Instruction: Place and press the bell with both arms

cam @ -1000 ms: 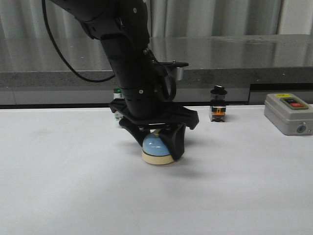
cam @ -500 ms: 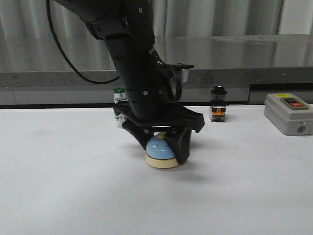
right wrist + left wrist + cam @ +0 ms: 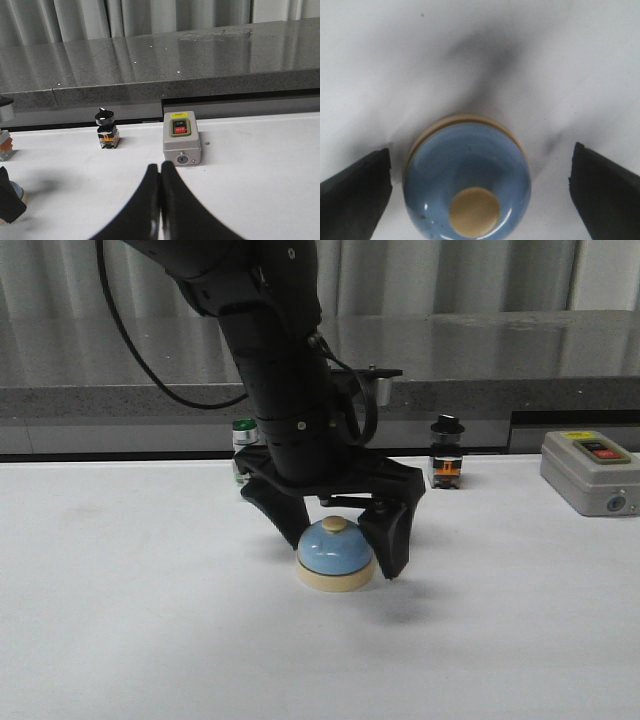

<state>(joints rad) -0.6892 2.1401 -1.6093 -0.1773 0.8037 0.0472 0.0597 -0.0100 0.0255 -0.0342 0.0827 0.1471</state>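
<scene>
Two black fingers [image 3: 290, 518] of the left gripper [image 3: 340, 540] stand spread wide on either side of the bell [image 3: 335, 552], clear of it, with bare table [image 3: 120, 620] showing in the gaps; the gripper holds nothing. The bell sits upright on the white table, its cream base flat on the surface and its cream button on top of the blue dome. In the left wrist view the bell [image 3: 466, 185] lies between the two fingertips [image 3: 355, 190], nearer to one than to the other, touching neither. The left arm [image 3: 270, 370] comes down steeply over the bell from above and behind it. Behind the bell, by the table's far edge, a green-capped switch [image 3: 243, 433] shows partly past the arm, and a black-capped switch [image 3: 446, 452] stands to the bell's right. Farther right of the bell sits a grey switch box [image 3: 588, 472] with a red button. In the right wrist view the right gripper [image 3: 160, 200] has its fingers pressed together with nothing between them, pointing toward the switch box [image 3: 181, 138], well apart from the bell. The black-capped switch [image 3: 107, 128] stands beside that box.
</scene>
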